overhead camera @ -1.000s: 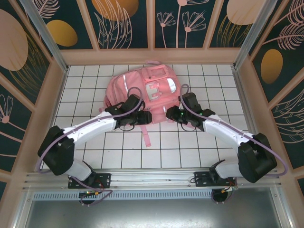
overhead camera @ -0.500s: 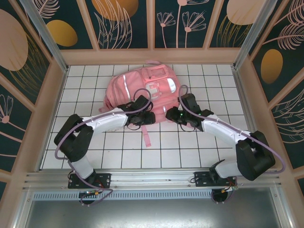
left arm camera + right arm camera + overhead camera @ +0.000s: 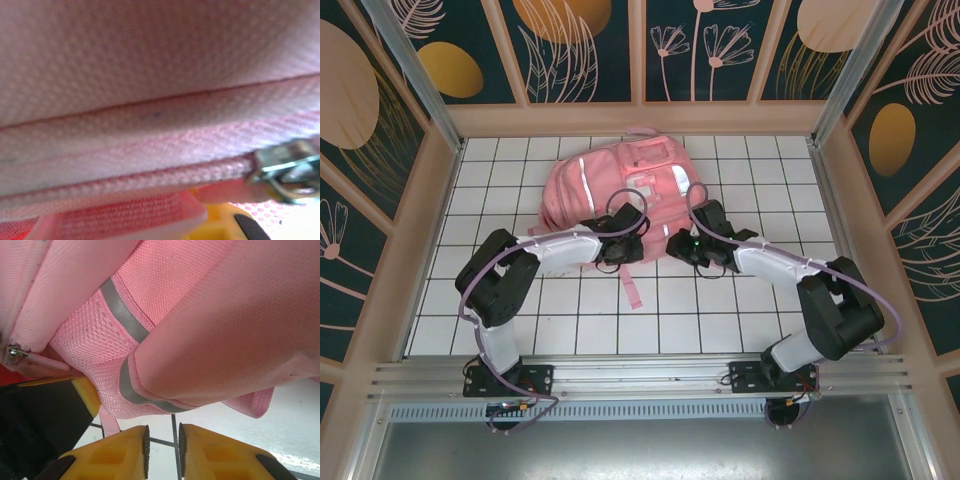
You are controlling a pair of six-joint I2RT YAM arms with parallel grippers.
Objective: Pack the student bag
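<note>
The student bag [image 3: 620, 185], a big pink backpack with silvery stripes, lies at the back middle of the tiled table. My left gripper [image 3: 626, 246] presses against its near edge, shut on the pink zipper pull [image 3: 220, 192] that hangs from the metal slider [image 3: 285, 170]; one yellow finger [image 3: 225, 225] shows below the zipper line. My right gripper [image 3: 681, 243] sits just right of it at the bag's near right corner. Its jaws [image 3: 162, 437] stand a narrow gap apart over bare tile, below the bag's reflective stripe [image 3: 120, 310], holding nothing.
A pink strap [image 3: 628, 285] trails from the bag toward the near edge across the white tiles [image 3: 720, 310]. Wooden-framed patterned walls [image 3: 430, 200] close in the table at the left, right and back. Both arms arc in from the near corners.
My left arm has come down at the bag's near edge and its gripper has gone from open to shut. The right arm has drawn in slightly; the bag stays put.
</note>
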